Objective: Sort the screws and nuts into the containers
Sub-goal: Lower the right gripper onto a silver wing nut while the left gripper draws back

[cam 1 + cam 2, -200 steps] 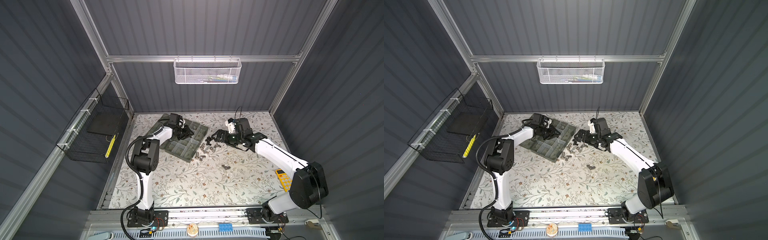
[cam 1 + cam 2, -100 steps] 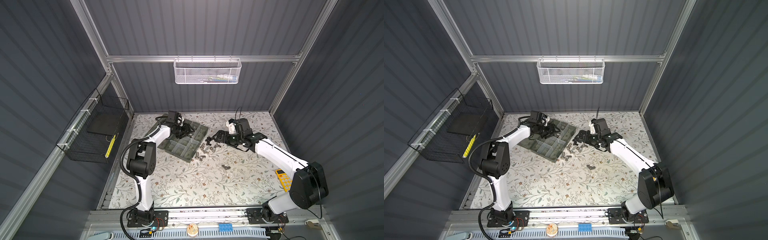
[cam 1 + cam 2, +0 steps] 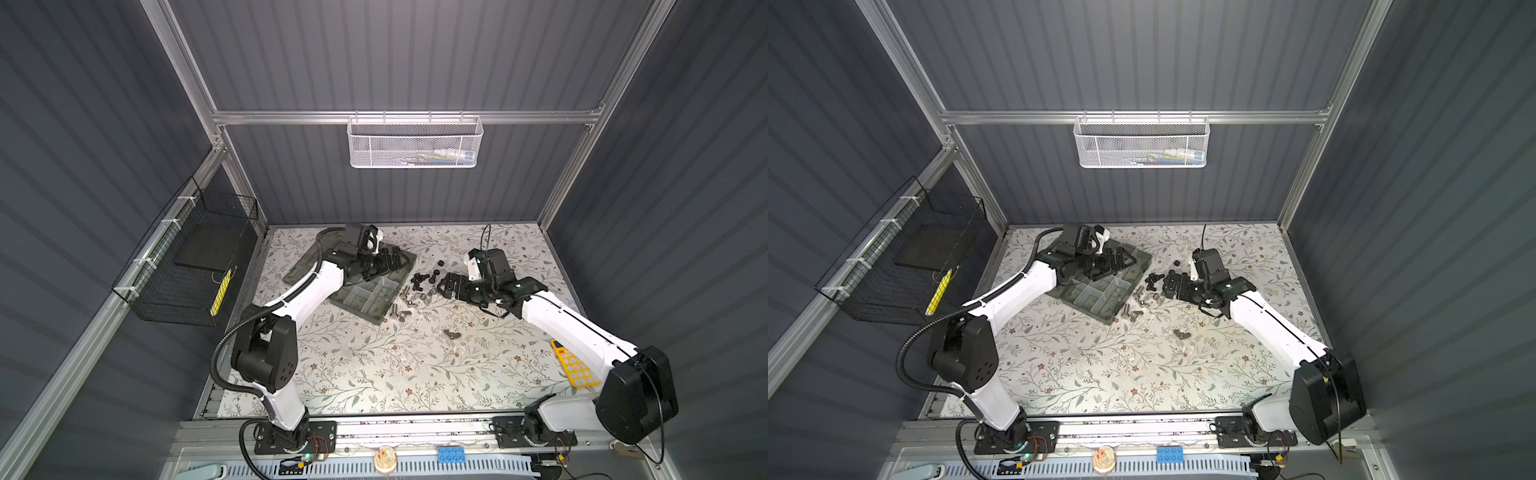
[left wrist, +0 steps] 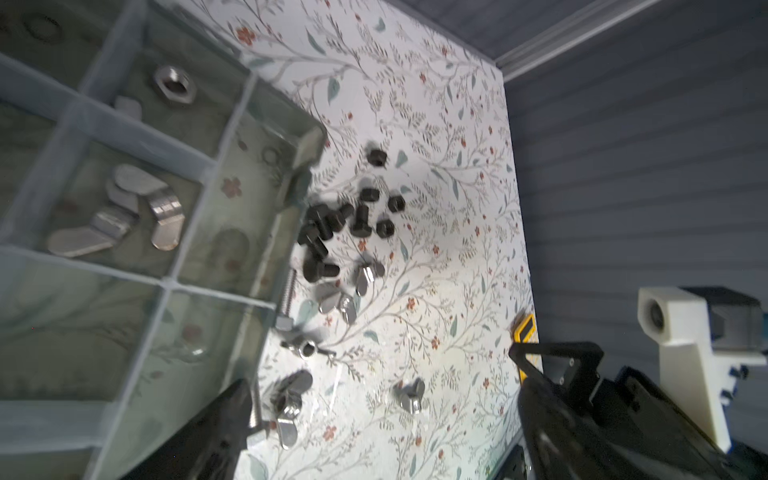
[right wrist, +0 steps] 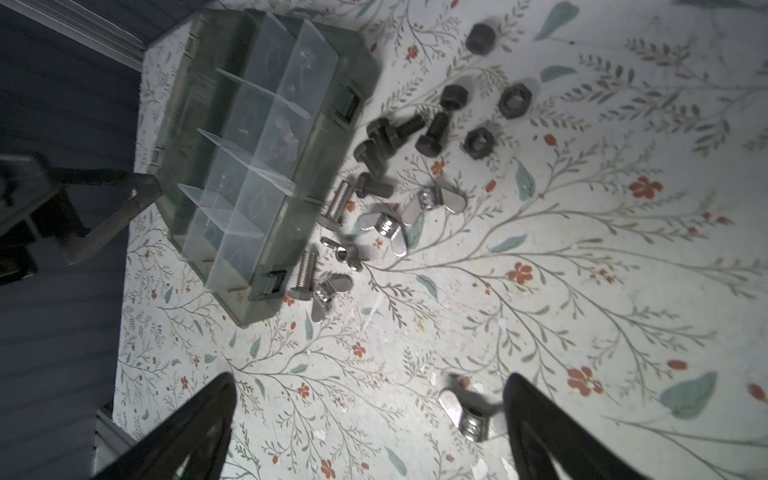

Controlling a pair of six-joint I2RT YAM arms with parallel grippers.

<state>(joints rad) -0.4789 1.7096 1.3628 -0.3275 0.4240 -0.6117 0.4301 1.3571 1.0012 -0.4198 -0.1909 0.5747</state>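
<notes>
The grey-green organizer box (image 3: pixel 365 301) with its containers lies left of centre in both top views, box (image 3: pixel 1096 301). My left gripper (image 3: pixel 392 262) hovers open over its far end. In the left wrist view the gripper (image 4: pixel 386 415) holds nothing; silver winged nuts (image 4: pixel 120 220) lie in one compartment and a silver hex nut (image 4: pixel 174 85) in another. Black screws (image 4: pixel 328 232) and black nuts (image 5: pixel 515 99) are heaped on the mat beside the box, with silver screws (image 5: pixel 336 203) and winged nuts (image 5: pixel 436 201). My right gripper (image 3: pixel 444 286) stands open by this heap, empty, gripper (image 5: pixel 370 415). A lone winged nut (image 5: pixel 467 411) lies near one fingertip.
The box's lid (image 3: pixel 301 268) lies open on the far left side. A yellow keypad (image 3: pixel 575 368) rests at the mat's right edge. A white mesh basket (image 3: pixel 413 143) hangs on the back wall and a black wire basket (image 3: pixel 195 266) on the left wall.
My left gripper has opened over the far end of the box, and its arm has moved up and to the right. The right arm has moved a little to the right and toward the front.
</notes>
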